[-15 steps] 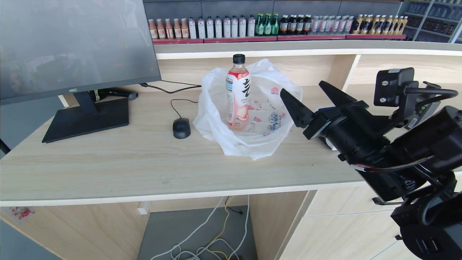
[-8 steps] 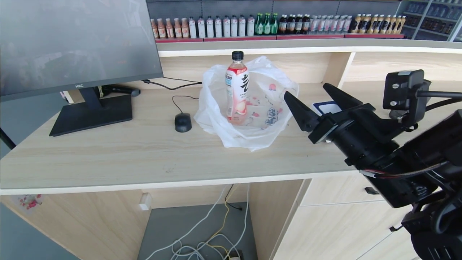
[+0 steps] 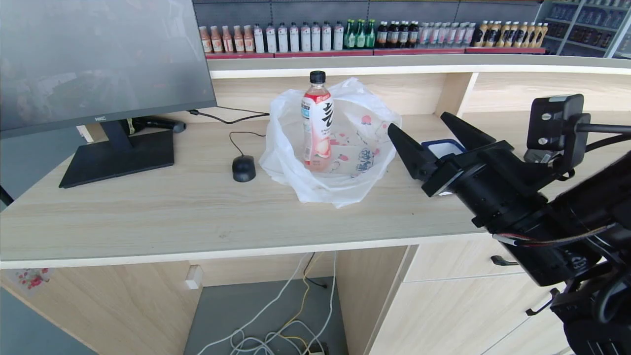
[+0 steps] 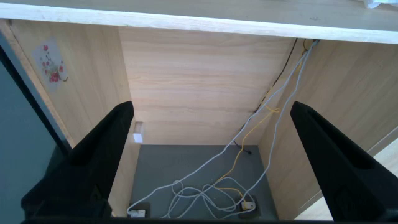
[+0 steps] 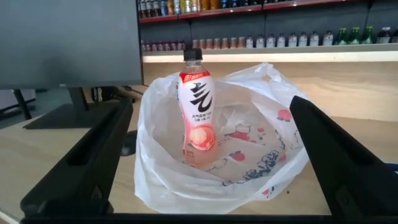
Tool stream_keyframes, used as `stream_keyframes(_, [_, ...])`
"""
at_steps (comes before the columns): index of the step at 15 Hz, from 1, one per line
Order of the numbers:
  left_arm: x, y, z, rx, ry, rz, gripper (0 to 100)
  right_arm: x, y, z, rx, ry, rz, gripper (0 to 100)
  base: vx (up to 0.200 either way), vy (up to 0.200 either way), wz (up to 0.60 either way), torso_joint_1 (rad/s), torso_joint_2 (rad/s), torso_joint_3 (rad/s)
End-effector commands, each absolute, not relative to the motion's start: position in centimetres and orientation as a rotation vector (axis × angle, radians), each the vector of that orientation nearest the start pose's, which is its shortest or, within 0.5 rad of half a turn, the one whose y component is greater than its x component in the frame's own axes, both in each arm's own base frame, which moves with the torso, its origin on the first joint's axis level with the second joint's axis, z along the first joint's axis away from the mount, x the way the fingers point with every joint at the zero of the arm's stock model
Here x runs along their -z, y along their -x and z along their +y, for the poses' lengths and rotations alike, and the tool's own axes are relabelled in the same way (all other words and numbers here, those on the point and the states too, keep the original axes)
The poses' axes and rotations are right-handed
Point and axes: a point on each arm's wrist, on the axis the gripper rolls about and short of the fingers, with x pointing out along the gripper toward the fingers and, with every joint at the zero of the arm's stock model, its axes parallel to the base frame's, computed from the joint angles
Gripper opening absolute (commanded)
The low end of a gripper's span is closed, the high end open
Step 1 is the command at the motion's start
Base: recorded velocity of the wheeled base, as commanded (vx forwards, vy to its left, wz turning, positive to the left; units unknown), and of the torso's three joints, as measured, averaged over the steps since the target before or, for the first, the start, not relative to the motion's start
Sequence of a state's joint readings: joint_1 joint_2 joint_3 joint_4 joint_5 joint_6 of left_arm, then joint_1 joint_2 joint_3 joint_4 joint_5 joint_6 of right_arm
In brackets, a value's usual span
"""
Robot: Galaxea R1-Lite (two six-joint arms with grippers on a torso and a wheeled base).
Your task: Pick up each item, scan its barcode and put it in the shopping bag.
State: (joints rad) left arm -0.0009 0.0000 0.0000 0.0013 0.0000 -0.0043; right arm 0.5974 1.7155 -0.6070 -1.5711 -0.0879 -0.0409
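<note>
A pink drink bottle [image 3: 316, 122] with a black cap stands upright inside the open white shopping bag [image 3: 329, 183] on the wooden counter [image 3: 148, 212]. The bottle [image 5: 198, 117] and the bag [image 5: 186, 193] also face me in the right wrist view. My right gripper [image 3: 428, 129] hangs open to the right of the bag, well above the counter, holding nothing. In the left wrist view my left gripper [image 4: 211, 155] is open and empty below the counter's edge, over a tangle of cables [image 4: 211, 193] on the floor.
A monitor [image 3: 98, 59] on a black stand takes the counter's left side, with a black mouse [image 3: 243, 168] beside the bag. A dark-rimmed white scanner [image 3: 444, 147] lies behind my right gripper. Shelves of bottles [image 3: 369, 34] run along the back wall.
The head view has shifted and tilted between frames. My right gripper stays open and has drawn back a little to the right of the bag. The bottle still stands in the bag.
</note>
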Motion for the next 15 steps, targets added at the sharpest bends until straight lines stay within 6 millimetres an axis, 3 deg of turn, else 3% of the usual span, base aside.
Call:
stream_keyframes(1, [-7.53, 2.28, 0.0, 0.0, 0.006, 0.002, 100, -21.83, -23.25, 15.56, -0.491, -0.116, -0.443, 100, 0.0, -0.2, 0.0, 0.022, 0.01, -0.002])
stream_keyframes(15, [-7.53, 2.28, 0.0, 0.0, 0.009, 0.002, 100, -22.75, -22.96, 15.31, -0.488, -0.128, -0.477, 100, 0.0, -0.2, 0.0, 0.002, 0.0, 0.003])
